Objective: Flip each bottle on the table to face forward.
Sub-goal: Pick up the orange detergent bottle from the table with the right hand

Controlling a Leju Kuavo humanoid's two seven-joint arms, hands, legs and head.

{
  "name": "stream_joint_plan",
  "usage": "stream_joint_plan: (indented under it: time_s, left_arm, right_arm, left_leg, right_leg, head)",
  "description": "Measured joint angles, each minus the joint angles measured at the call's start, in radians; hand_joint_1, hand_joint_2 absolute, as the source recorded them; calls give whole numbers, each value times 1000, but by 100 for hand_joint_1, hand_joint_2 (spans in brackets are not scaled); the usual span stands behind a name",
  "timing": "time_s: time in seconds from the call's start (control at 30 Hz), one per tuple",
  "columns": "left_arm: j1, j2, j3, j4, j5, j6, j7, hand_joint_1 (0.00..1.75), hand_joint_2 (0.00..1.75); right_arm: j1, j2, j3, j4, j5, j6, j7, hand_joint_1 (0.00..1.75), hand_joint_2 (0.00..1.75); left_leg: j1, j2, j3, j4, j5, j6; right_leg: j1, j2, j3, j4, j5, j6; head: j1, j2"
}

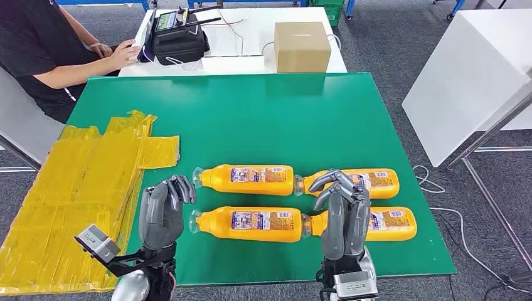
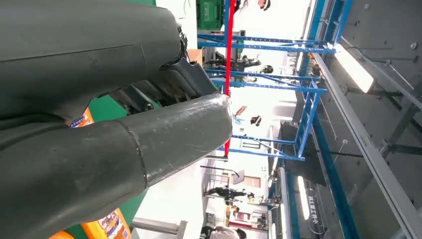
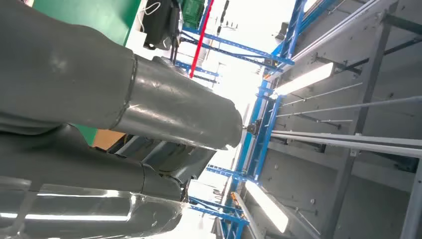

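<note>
Left hand [image 1: 164, 212]: grey, raised upright at the near left of the green table [image 1: 251, 106], fingers curled loosely forward at the tips, holding nothing; it stands just left of the near-left orange plastic bottle [image 1: 248, 224], apart from it. Right hand [image 1: 342, 212]: grey, raised upright near the front edge, fingers bent forward and slightly apart, holding nothing; it stands in front of the neck ends of the two right-hand bottles, and contact cannot be told. Four orange plastic bottles with printed labels, all lying on their sides in two rows of two, necks pointing left: far-left bottle [image 1: 248, 179], far-right bottle [image 1: 376, 182], the near-left one, and near-right bottle [image 1: 392, 224]. Each row's pair lies end to end, nearly touching. Crumpled yellow plastic sheeting [image 1: 75, 188] covers the table's left edge and hangs over it. Beyond the green table, a white table [image 1: 251, 50] carries a brown cardboard box [image 1: 302, 46] and a black case with a controller [image 1: 179, 34]; a seated person in a black shirt [image 1: 44, 56] rests a hand there.
</note>
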Motion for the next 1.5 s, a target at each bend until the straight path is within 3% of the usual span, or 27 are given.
stream_joint_plan:
  time_s: [0.07,0.1,0.2,0.23,0.57,0.9,1.5]
  left_arm:
    - [0,-4,8,0,-7,34,-45,175,0]
    - [-2,-9,20,0,-11,59,-84,146,0]
    - [-18,-25,77,0,-23,82,-148,15,0]
    - [-22,-30,95,0,-31,78,-149,0,0]
    - [-26,-58,157,5,-93,73,-87,0,0]
    - [2,-70,182,7,-25,-7,-100,0,0]
    - [110,-88,230,7,-74,-24,-134,0,0]
  right_arm:
    - [-5,2,-4,7,-65,55,-28,175,0]
    - [-12,7,-10,22,-127,108,-58,156,0]
    - [-38,29,-47,93,-259,230,-146,27,0]
    - [-44,37,-60,112,-270,244,-160,1,0]
    - [-54,70,-114,189,-295,309,-132,0,0]
    - [-51,78,-125,230,-244,330,-98,0,0]
    - [-6,100,-112,251,-280,307,-59,0,0]
  left_leg:
    - [0,0,0,0,0,0]
    - [0,0,0,0,0,0]
    - [0,0,1,0,0,0]
    - [0,-1,1,0,1,0]
    - [0,-1,0,0,1,0]
    - [0,-1,0,0,0,0]
    - [0,0,0,0,0,0]
  right_leg:
    - [0,0,0,0,0,0]
    - [0,0,0,0,0,0]
    - [0,-1,0,0,0,0]
    - [0,-1,0,0,0,0]
    - [0,-2,0,0,0,0]
    - [0,-2,0,0,0,0]
    - [0,-2,0,0,-1,0]
  head:
    - [0,0]
    - [0,0]
    - [0,0]
    - [0,0]
    - [0,0]
    - [0,0]
    - [0,0]
